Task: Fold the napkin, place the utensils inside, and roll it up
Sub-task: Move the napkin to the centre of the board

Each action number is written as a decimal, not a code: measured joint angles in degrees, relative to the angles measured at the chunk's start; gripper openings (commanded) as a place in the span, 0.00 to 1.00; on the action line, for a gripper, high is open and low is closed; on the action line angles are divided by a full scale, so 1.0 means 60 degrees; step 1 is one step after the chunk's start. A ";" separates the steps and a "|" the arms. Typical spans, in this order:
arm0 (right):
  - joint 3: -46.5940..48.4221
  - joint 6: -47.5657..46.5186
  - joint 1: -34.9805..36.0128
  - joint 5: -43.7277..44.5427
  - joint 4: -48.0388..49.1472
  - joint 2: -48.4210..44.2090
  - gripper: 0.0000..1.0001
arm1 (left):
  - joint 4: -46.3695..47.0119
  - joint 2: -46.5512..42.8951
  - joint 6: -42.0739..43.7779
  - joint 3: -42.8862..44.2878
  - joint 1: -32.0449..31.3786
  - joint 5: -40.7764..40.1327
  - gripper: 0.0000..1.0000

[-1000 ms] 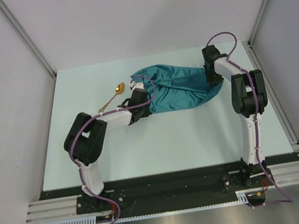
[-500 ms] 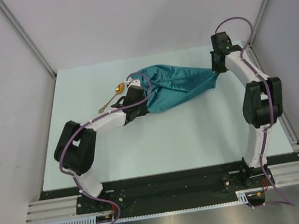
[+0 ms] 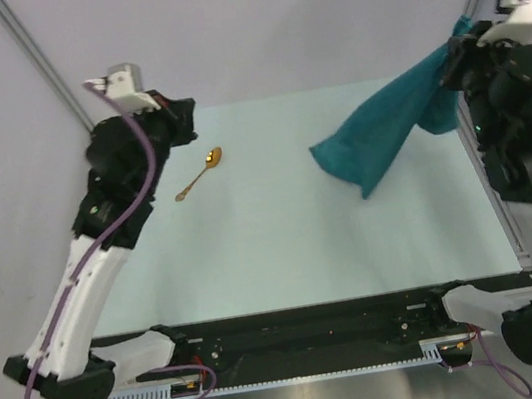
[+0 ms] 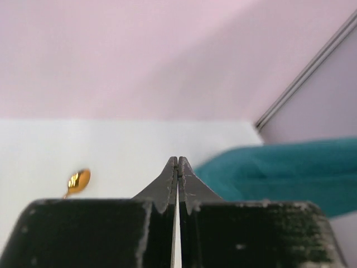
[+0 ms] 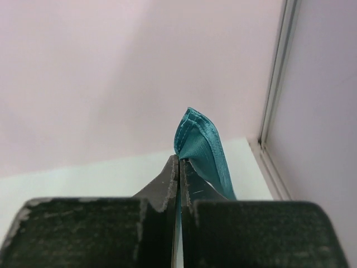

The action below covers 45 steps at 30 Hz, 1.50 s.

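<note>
Backdrop: pale lilac-grey wall panels framed by metal posts close off the far side and both flanks.
Tabletop: a flat, matt, pale mint-green tabletop [image 3: 284,247] lies between the two arms.
Napkin: the teal, slightly shiny fabric napkin [image 3: 387,135] hangs in the air at the far right. It is bunched and slack, sloping down and leftward to a broad end. Whether that end touches the tabletop cannot be told.
Spoon: the slim gold-coloured metal spoon [image 3: 199,174] lies flat on the tabletop at the far left, well apart from the napkin. Its bowl points toward the far side. It is the only utensil in view.
Left claw: the left claw [image 4: 177,164] is raised above the far-left corner, its fingers pressed together with nothing between them.
Right claw: the right claw [image 5: 178,163] is raised high by the right post and pinched tight on a hemmed edge of the napkin.
Done so far: judging by the cloth's shape, no fold has been made, and the spoon is not yet inside.
Left to do: spread the napkin flat, fold it, lay the spoon on it, then roll it up. That is nearly the whole task.
</note>
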 measured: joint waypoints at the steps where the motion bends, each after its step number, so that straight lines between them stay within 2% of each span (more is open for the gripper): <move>1: 0.0073 -0.0098 0.0109 0.0025 0.0044 -0.0255 0.00 | -0.0076 -0.0255 0.0062 0.0226 0.0000 0.0004 0.00; 6: 0.0929 -0.0426 0.0255 0.0073 0.0153 -0.0998 0.00 | -0.0036 -0.1213 0.0164 0.0772 0.0000 0.0590 0.02; 9: 0.1257 -0.0492 0.0270 0.0033 0.0146 -0.0878 0.00 | 0.0437 -0.1158 -0.0087 0.0550 0.0000 0.1585 0.21; 10: 0.1209 -0.0492 0.0277 0.0011 0.0131 -0.0794 0.00 | 0.0681 -0.1089 -0.0204 0.0255 0.0000 0.1938 0.31; 12: 0.0882 -0.0481 0.0419 -0.0055 0.0117 -0.0517 0.00 | 0.1009 -0.0827 -0.0506 -0.0535 0.0000 0.2594 0.39; 16: 0.0430 -0.0350 0.0951 -0.0171 -0.0084 0.0597 0.00 | 0.1147 0.0080 -0.0911 -0.2011 0.0000 0.3475 0.63; 20: 0.0204 -0.0259 0.1854 -0.0215 -0.0106 0.1923 0.00 | 0.1002 0.0393 -0.1064 -0.2728 0.0058 0.4018 0.76; 24: 0.0208 -0.0171 0.2714 -0.0146 0.0124 0.2929 0.00 | 0.1774 0.0102 -0.1253 -0.3391 0.0248 0.4568 0.84; 30: 0.0350 0.0248 0.3078 -0.0357 0.0947 0.4863 0.00 | 0.2911 0.0029 -0.1464 -0.5067 0.0419 0.4849 0.82; 32: 0.0357 0.0386 0.3075 -0.0404 0.1082 0.5679 0.00 | 0.3169 0.0452 -0.1574 -0.5450 0.0372 0.4940 0.81; 35: 0.0331 0.0641 0.2998 -0.0554 0.1115 0.6910 0.00 | 0.3479 0.1741 -0.1668 -0.5730 -0.0051 0.4885 0.73; 40: -0.0204 0.1082 0.2688 -0.0943 0.1035 0.7756 0.00 | 0.3872 0.3854 -0.1898 -0.5595 -0.1330 0.4688 0.68; 45: -0.0940 0.1453 0.1810 -0.1490 0.1315 0.7664 0.00 | 0.3796 0.5581 -0.1545 -0.4091 -0.2907 0.4193 0.59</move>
